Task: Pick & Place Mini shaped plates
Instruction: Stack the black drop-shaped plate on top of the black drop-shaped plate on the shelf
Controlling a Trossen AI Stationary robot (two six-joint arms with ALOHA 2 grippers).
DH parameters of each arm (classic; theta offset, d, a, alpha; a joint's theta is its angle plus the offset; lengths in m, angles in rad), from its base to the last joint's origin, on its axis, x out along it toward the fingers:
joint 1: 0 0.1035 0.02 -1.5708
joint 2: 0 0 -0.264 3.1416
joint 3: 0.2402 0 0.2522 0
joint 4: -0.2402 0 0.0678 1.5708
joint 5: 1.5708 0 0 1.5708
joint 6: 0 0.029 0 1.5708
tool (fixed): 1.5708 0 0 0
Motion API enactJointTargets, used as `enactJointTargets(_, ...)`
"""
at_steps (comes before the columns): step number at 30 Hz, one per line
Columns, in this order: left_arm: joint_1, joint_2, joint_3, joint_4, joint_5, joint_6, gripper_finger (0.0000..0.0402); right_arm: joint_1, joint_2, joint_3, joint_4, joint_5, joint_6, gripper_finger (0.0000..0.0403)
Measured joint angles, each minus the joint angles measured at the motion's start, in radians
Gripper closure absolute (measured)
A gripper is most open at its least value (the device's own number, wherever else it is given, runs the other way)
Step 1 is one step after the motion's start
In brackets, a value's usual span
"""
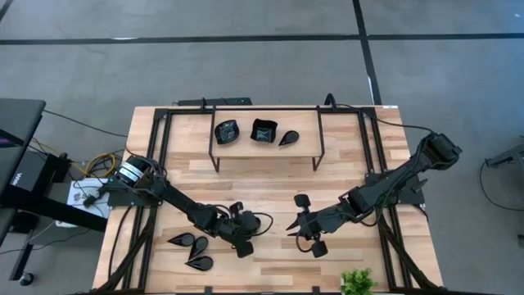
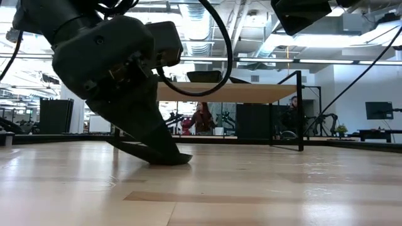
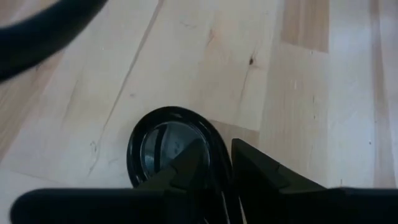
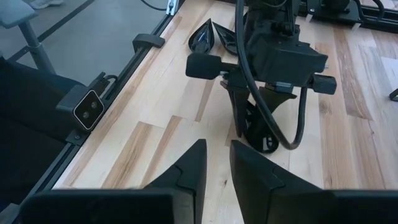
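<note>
My left gripper (image 1: 242, 239) is low over the table's near middle, shut on a small glossy black rounded dish (image 3: 168, 143). It shows again in the low view (image 2: 157, 147) and from the right wrist (image 4: 252, 124). Three black teardrop dishes (image 1: 193, 249) lie flat on the wood to the table's left of it. Three more black dishes (image 1: 262, 131) sit on a raised wooden shelf at the far side. My right gripper (image 4: 216, 155) hovers right of the left one, touching nothing, its fingers a narrow gap apart. My left gripper pinches the dish's rim (image 3: 219, 158), one finger inside the bowl (image 3: 189, 163) and the other outside it (image 3: 258, 169). The fingers come from above, slanting down. The dish is tilted, and its lower edge (image 2: 177, 159) rests on the table.
The shelf's black metal frame (image 1: 321, 152) stands on the far half of the table. A small green plant (image 1: 358, 283) sits at the near edge on the right. Bare wood (image 1: 270, 184) lies between the shelf and the grippers. People and furniture show in the room beyond.
</note>
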Motion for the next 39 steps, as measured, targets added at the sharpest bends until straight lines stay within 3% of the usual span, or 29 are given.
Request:
enactJointTargets(9, 0.004, -0.001, 0.000, 0.001, -0.006, 0.057, 0.0392, 0.000, 0.000, 0.000, 0.000, 0.000, 0.000, 0.0337)
enactJointTargets(14, 0.002, -0.049, 0.015, -0.001, -0.001, 0.084, 0.0394, 0.000, -0.001, 0.000, -0.001, -0.005, 0.009, 0.0337)
enactJointTargets(19, 0.035, -0.165, 0.059, 0.000, -0.039, 0.198, 0.0395, 0.031, -0.083, 0.001, -0.088, -0.101, 0.079, 0.0337)
enactJointTargets(22, 0.092, -0.250, 0.094, 0.003, -0.046, 0.339, 0.0395, 0.081, -0.151, 0.001, -0.196, -0.069, 0.088, 0.0337)
enactJointTargets(27, 0.261, -0.329, 0.190, 0.006, 0.012, 0.540, 0.0395, 0.170, -0.205, -0.030, -0.239, 0.172, 0.075, 0.0337)
enactJointTargets(34, 0.504, -0.243, 0.359, 0.000, 0.217, 0.629, 0.0395, 0.156, -0.237, -0.095, -0.233, 0.185, 0.093, 0.0337)
enactJointTargets(39, 0.601, -0.141, 0.460, 0.010, 0.244, 0.661, 0.0394, 0.113, -0.248, -0.097, -0.230, 0.185, 0.097, 0.0337)
